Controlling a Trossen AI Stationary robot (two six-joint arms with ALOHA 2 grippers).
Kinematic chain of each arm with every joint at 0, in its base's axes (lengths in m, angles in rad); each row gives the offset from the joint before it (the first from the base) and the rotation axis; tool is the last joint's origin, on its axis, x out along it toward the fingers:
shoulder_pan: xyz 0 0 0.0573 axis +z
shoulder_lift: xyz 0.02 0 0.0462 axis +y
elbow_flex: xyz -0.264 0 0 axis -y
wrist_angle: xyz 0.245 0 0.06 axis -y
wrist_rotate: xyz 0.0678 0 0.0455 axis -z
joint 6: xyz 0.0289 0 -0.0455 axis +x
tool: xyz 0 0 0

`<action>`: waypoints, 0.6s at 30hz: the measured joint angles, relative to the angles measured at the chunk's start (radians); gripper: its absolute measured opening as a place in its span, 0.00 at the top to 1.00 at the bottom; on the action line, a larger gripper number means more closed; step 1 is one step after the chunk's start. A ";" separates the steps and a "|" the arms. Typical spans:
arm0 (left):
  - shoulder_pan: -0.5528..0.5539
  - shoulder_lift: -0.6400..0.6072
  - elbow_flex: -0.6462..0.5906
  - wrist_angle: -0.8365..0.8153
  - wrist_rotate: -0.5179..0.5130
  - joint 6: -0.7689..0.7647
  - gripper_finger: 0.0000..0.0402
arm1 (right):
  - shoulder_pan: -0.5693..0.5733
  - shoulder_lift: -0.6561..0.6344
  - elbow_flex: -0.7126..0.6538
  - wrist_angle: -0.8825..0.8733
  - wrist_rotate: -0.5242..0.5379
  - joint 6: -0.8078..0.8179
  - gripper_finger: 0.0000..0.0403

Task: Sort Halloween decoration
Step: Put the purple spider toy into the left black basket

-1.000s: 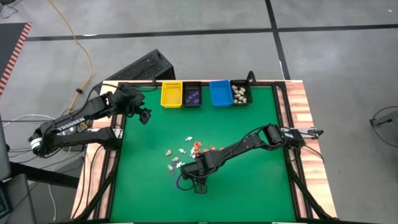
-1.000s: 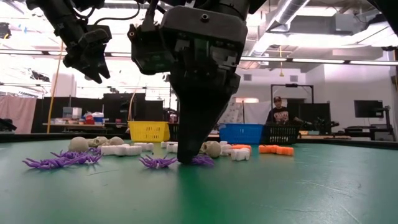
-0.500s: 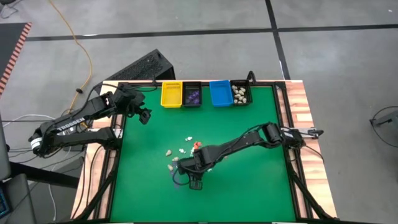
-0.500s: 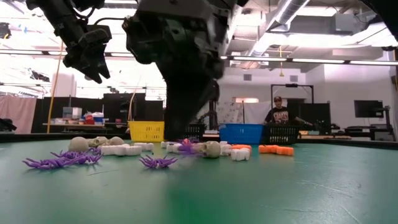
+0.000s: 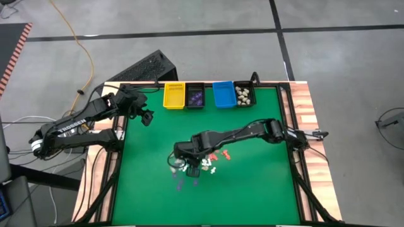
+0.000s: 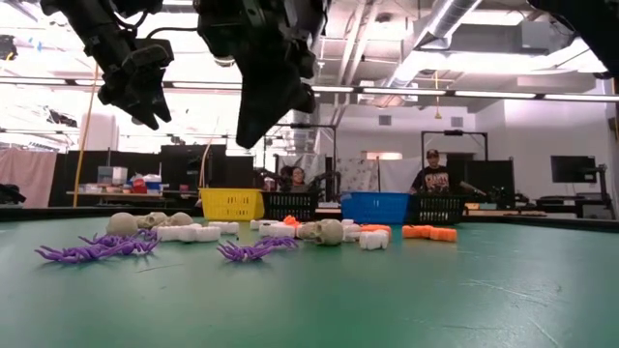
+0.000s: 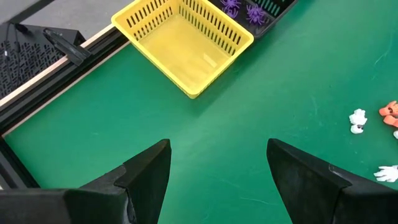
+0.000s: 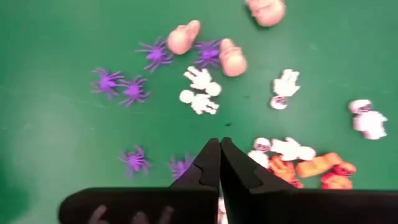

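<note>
I see the green bench [image 5: 252,189] filling the high view, with four bins along its far edge: a yellow bin [image 5: 174,95], a black bin [image 5: 195,96] holding purple pieces, a blue bin [image 5: 223,94], and another black bin [image 5: 244,94] holding cream-beige pieces.

My right arm reaches across the bench, and its right gripper [image 8: 219,163] hangs above the scatter with fingers pressed together; I can't make out anything between them.

My left arm waits at the bench's far left corner, its left gripper [image 7: 217,165] spread wide and empty near the yellow bin.

The Halloween decoration [image 8: 202,93] lies loose in mid-bench under the right gripper: purple spiders [image 8: 121,86], cream-beige skulls [image 8: 231,57], white figures [image 8: 285,84] and orange-red pieces [image 8: 323,169].
</note>
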 joint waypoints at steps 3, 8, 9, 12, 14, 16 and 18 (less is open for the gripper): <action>0.000 0.000 0.000 0.000 0.000 0.000 0.36 | 0.004 0.000 -0.003 -0.018 -0.021 -0.029 0.81; 0.000 0.000 0.000 0.000 0.000 0.007 0.36 | 0.052 0.001 -0.004 -0.014 -0.026 -0.073 0.58; 0.000 0.000 0.000 0.000 0.000 0.010 0.36 | 0.060 0.001 -0.004 -0.016 -0.025 -0.073 0.53; 0.000 0.000 0.000 0.000 0.000 0.013 0.36 | 0.074 0.001 -0.005 -0.015 -0.016 -0.074 0.43; 0.000 0.000 0.000 0.000 0.000 0.014 0.36 | 0.078 -0.001 -0.031 0.010 -0.014 -0.073 0.39; 0.000 0.000 0.000 0.000 0.000 0.014 0.36 | 0.084 -0.001 -0.072 0.034 -0.014 -0.061 0.39; 0.000 0.000 0.000 0.000 0.000 0.014 0.36 | 0.093 0.005 -0.100 0.033 -0.014 -0.047 0.39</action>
